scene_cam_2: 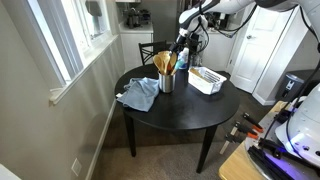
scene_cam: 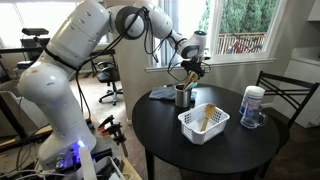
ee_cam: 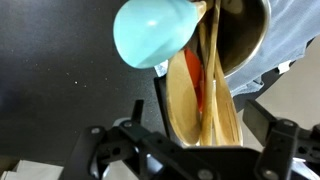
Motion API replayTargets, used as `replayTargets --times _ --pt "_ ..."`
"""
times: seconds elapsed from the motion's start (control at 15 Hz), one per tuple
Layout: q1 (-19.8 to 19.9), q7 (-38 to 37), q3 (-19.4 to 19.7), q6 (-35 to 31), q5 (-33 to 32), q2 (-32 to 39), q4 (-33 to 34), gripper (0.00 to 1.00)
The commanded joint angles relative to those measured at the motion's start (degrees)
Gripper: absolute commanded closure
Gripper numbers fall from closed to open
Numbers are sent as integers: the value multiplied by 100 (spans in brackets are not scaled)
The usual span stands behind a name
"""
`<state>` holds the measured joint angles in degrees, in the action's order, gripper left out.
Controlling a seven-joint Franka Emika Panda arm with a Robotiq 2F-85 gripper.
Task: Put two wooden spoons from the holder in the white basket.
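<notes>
A round black table (scene_cam_2: 185, 112) stands on beige carpet (scene_cam_2: 150, 160) in a daylit room. In an exterior view, a bright window (scene_cam_2: 75, 35) in a grey wall (scene_cam_2: 30, 110) lies at the table's 10 o'clock, a dark chair (scene_cam_2: 150, 50) at 12 o'clock and a white door (scene_cam_2: 262, 50) at 2 o'clock.

Round black table (scene_cam: 195, 152): holder (scene_cam: 182, 98), white basket (scene_cam: 203, 124), blue cloth (scene_cam: 161, 94), clear canister (scene_cam: 253, 107).
</notes>
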<state>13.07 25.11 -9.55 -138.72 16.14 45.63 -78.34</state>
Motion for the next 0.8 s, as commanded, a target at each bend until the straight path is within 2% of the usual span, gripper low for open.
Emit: replayTargets --times 0.0,0.13,0.33,0.73 --pt "-156 -452 55 124 -37 31 145 0" --pt "-227 -478 63 31 -77 26 150 0" --pt "-360 -800 166 275 -132 -74 140 0" --pt "-594 -1113 383 17 -259 -44 198 0"
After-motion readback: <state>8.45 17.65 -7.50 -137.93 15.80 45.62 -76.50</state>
